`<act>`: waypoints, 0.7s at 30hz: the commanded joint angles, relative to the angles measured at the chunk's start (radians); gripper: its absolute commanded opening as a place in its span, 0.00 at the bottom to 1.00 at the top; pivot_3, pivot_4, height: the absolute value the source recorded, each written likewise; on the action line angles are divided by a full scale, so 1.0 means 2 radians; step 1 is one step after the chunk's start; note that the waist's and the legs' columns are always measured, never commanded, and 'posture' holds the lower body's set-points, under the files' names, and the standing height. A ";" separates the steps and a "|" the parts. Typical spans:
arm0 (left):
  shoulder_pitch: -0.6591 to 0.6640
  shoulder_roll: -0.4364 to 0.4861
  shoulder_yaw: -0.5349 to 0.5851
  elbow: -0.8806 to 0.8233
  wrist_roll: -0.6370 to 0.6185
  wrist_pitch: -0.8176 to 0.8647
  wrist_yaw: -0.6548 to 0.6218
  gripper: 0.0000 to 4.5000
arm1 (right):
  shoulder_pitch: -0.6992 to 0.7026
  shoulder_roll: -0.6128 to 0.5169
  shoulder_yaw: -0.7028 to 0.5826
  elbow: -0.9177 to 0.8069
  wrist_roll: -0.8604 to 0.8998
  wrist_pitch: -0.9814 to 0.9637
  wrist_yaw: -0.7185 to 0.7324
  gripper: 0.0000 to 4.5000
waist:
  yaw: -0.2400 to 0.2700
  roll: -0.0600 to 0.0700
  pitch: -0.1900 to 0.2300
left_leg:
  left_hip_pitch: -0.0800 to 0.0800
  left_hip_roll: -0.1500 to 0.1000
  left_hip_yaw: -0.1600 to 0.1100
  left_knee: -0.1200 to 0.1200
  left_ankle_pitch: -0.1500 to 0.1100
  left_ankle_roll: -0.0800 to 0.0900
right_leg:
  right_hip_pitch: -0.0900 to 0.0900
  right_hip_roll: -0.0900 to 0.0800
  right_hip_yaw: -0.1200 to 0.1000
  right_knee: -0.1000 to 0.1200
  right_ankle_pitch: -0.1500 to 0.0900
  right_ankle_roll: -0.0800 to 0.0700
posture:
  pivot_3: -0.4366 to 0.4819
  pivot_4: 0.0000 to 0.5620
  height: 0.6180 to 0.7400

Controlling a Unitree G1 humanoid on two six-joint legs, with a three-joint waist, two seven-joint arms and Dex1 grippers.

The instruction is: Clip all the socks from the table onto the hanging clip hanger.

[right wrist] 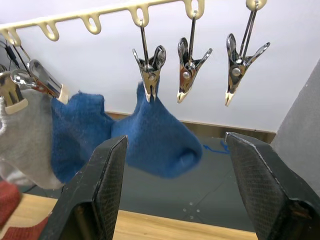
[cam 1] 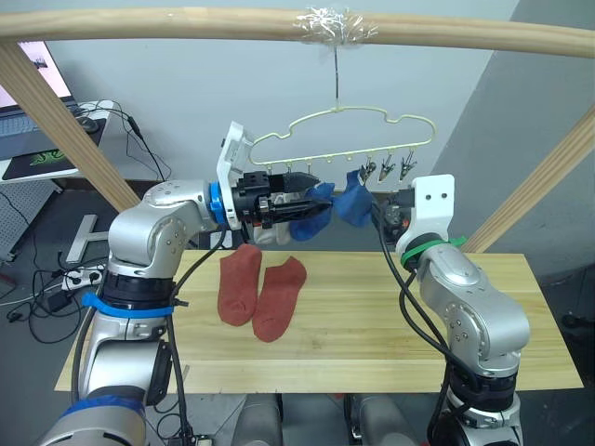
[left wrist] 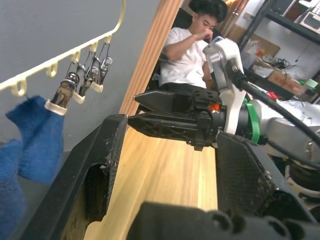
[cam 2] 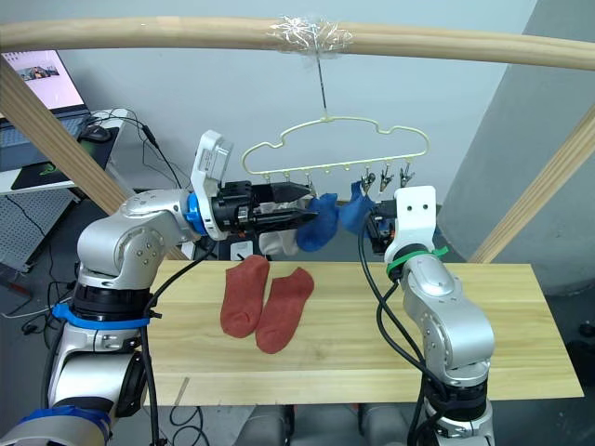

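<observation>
Two rust-red socks [cam 1: 238, 283] [cam 1: 281, 295] lie side by side on the wooden table [cam 1: 465, 316]. The pale wavy clip hanger [cam 1: 344, 125] hangs by its hook from the pole. One blue sock [right wrist: 155, 135] hangs from a clip, with a second blue sock [right wrist: 75, 130] and a light grey sock [right wrist: 22, 140] clipped beside it. Two metal clips [right wrist: 189, 70] [right wrist: 237, 67] hang bare. My left gripper [cam 1: 311, 200] is open just left of the blue socks, holding nothing. My right gripper [right wrist: 175, 142] is open below the clips, facing the wall.
A thick wooden pole frame [cam 1: 186, 23] spans overhead, with slanted legs at both sides. A white desk [cam 1: 37, 139] with a laptop and cables stands at the far left. A seated person [left wrist: 187, 55] shows beyond the table in the left wrist view.
</observation>
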 commanded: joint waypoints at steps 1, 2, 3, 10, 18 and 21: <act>-0.015 0.011 0.010 -0.005 -0.011 -0.002 -0.012 0.72 | -0.008 0.005 -0.001 -0.011 -0.007 -0.019 -0.005 0.72 | 0.000 0.000 0.000 | 0.000 0.000 0.000 0.000 0.000 0.000 | 0.000 0.000 0.000 0.000 0.000 0.000 | 0.51 0.28 1.00; -0.017 0.014 0.008 -0.005 -0.009 -0.004 -0.014 0.72 | -0.012 0.008 -0.002 -0.007 -0.007 -0.021 -0.006 0.72 | 0.000 0.000 0.000 | 0.000 0.000 0.000 0.000 0.000 0.000 | 0.000 0.000 0.000 0.000 0.000 0.000 | 0.51 0.28 1.00; -0.018 0.016 0.007 -0.005 -0.009 -0.005 -0.015 0.72 | -0.015 0.009 -0.003 -0.004 -0.007 -0.023 -0.007 0.72 | 0.000 0.000 0.000 | 0.000 0.000 0.000 0.000 0.000 0.000 | 0.000 0.000 0.000 0.000 0.000 0.000 | 0.51 0.28 1.00; -0.028 0.026 0.009 -0.005 -0.008 -0.005 -0.010 0.72 | -0.034 0.020 -0.010 0.020 -0.007 -0.033 -0.006 0.53 | 0.001 0.000 0.000 | 0.000 0.000 0.000 0.000 0.000 0.000 | 0.000 0.000 0.000 0.000 0.000 0.000 | 0.53 0.27 1.00; -0.025 0.028 0.009 -0.014 -0.007 -0.004 0.000 0.72 | -0.070 0.018 -0.035 0.087 -0.001 -0.058 0.004 0.53 | 0.002 0.000 0.000 | 0.000 0.000 0.000 0.001 0.000 0.000 | 0.000 0.000 0.000 0.001 0.000 0.000 | 0.56 0.26 1.00; -0.024 0.028 0.010 -0.017 -0.008 -0.002 0.005 0.72 | -0.084 0.013 -0.045 0.118 -0.001 -0.071 0.007 0.53 | 0.002 0.000 0.000 | 0.000 0.000 0.000 0.001 0.000 0.000 | 0.000 0.000 0.000 0.001 0.000 0.000 | 0.56 0.26 1.00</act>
